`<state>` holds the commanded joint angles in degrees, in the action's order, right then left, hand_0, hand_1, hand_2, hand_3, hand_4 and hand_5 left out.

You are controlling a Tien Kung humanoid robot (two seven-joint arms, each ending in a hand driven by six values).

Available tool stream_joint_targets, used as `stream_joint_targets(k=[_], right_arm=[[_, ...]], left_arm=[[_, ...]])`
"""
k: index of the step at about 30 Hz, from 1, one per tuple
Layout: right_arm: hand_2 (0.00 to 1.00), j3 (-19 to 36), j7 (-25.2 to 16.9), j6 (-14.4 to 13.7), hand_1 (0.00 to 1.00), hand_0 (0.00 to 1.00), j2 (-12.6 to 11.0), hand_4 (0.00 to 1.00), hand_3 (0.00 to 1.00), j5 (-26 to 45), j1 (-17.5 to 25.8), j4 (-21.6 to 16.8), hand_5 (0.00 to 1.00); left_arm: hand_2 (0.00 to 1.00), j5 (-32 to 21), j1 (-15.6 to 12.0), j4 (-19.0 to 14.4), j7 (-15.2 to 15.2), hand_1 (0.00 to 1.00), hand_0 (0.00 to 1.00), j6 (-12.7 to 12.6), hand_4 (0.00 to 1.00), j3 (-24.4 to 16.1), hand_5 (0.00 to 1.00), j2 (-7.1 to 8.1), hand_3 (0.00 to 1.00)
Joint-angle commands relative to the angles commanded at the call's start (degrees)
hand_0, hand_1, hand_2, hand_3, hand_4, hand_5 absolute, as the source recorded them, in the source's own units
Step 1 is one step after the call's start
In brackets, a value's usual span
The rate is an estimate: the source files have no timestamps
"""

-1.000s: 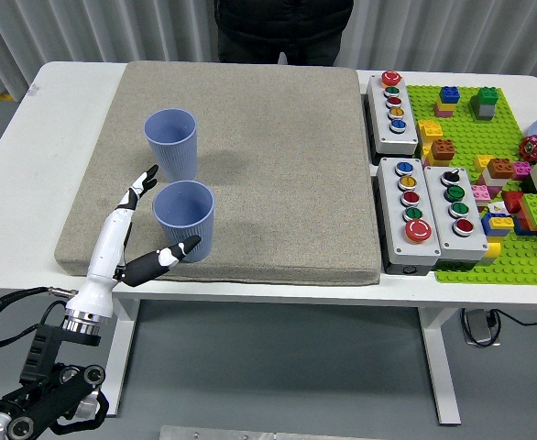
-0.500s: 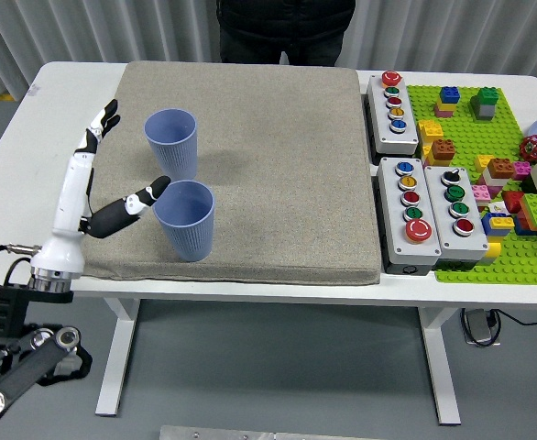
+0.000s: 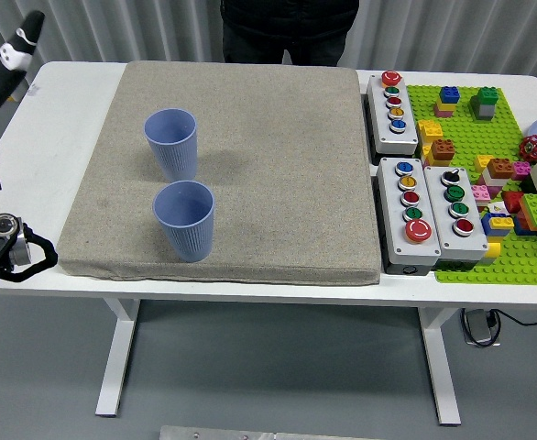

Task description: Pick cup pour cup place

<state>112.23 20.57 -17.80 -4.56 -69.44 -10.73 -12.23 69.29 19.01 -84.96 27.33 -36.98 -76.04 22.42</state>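
- Pulled back from the cups since the earlier frames, the left hand now sits up at the far left edge of the view, well apart from both cups, over the bench's left end.
- Only part of that hand shows, a black-and-white finger or two pointing up; whether its fingers are apart or together cannot be told, and they hold nothing visible.
- Nearer blue cup stands upright on the grey mat, well to the right of and below the hand.
- Farther blue cup stands upright just behind it, the two close but not touching.
- Right of the mat on the white bench lie three button boxes and a green brick baseplate with coloured bricks.
- A person in dark clothing stands at the far side.
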Motion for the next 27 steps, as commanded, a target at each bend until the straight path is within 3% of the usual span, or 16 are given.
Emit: stream_joint_targets(k=[6, 10, 13, 14, 15, 19, 20, 23, 25, 27], right_arm=[[0.565, -0.22, -0.14, -0.06, 0.613, 0.675, -0.08, 0.002, 0.571, 0.54, -0.3, 0.01, 0.172], [0.566, -0.27, -0.13, -0.13, 0.613, 0.674, -0.06, 0.002, 0.571, 0.69, -0.32, 0.0, 0.172], [0.566, -0.32, -0.17, -0.18, 0.613, 0.674, -0.05, 0.002, 0.571, 0.79, -0.41, 0.0, 0.172], [0.565, -0.32, -0.16, -0.19, 0.613, 0.674, -0.05, 0.002, 0.571, 0.8, -0.46, 0.0, 0.172], [0.565, -0.31, -0.15, -0.2, 0.613, 0.674, -0.04, 0.002, 0.571, 0.79, -0.49, 0.0, 0.172], [0.565, -0.25, -0.05, -0.22, 0.613, 0.674, 0.0, 0.002, 0.571, 0.79, -0.74, -0.03, 0.172], [0.566, -0.24, -0.04, -0.22, 0.613, 0.675, 0.0, 0.002, 0.571, 0.76, -0.8, -0.03, 0.176], [0.566, -0.27, -0.01, -0.33, 0.613, 0.675, 0.18, 0.002, 0.571, 0.95, -0.65, -0.06, 0.176], [0.566, -0.21, -0.01, -0.33, 0.613, 0.675, 0.22, 0.002, 0.571, 0.86, -0.63, -0.05, 0.176], [0.566, -0.11, 0.05, -0.33, 0.613, 0.674, 0.28, 0.002, 0.572, 0.82, -0.7, -0.07, 0.176]], left_arm=[[0.988, -5.85, 2.14, 2.85, 0.05, 0.866, 0.843, 0.69, 0.998, -1.4, 0.678, -0.13, 0.991], [0.971, -6.4, 1.8, 2.97, 0.18, 0.854, 0.832, 0.93, 0.988, -1.47, 0.691, -0.24, 0.987], [0.971, -7.49, 1.02, 2.88, -0.1, 0.854, 0.832, 2.22, 0.988, -1.63, 0.691, -1.16, 0.987], [0.941, -8.49, 0.72, 2.82, 0.05, 0.826, 0.81, 2.56, 0.964, -1.93, 0.769, -1.73, 0.964], [0.941, -9.07, 0.5, 2.69, 0.21, 0.826, 0.81, 2.72, 0.964, -2.15, 0.769, -2.1, 0.964], [0.941, -14.09, -1.22, 1.31, 2.84, 0.826, 0.81, 1.26, 0.964, -3.83, 0.769, -6.3, 0.964], [0.846, -15.81, -1.47, 1.09, 4.08, 0.796, 0.773, 0.23, 0.821, -4.06, 0.998, -7.36, 0.863], [0.846, -21.1, -2.59, 0.14, 6.98, 0.796, 0.773, 0.0, 0.821, -5.02, 0.998, -11.21, 0.863], [0.846, -22.25, -2.86, -0.13, 7.0, 0.796, 0.773, 0.0, 0.821, -5.67, 0.998, -12.46, 0.863], [0.801, -23.95, -3.0, -0.86, 6.14, 0.765, 0.743, 2.04, 0.794, -6.8, 0.998, -13.79, 0.834]])
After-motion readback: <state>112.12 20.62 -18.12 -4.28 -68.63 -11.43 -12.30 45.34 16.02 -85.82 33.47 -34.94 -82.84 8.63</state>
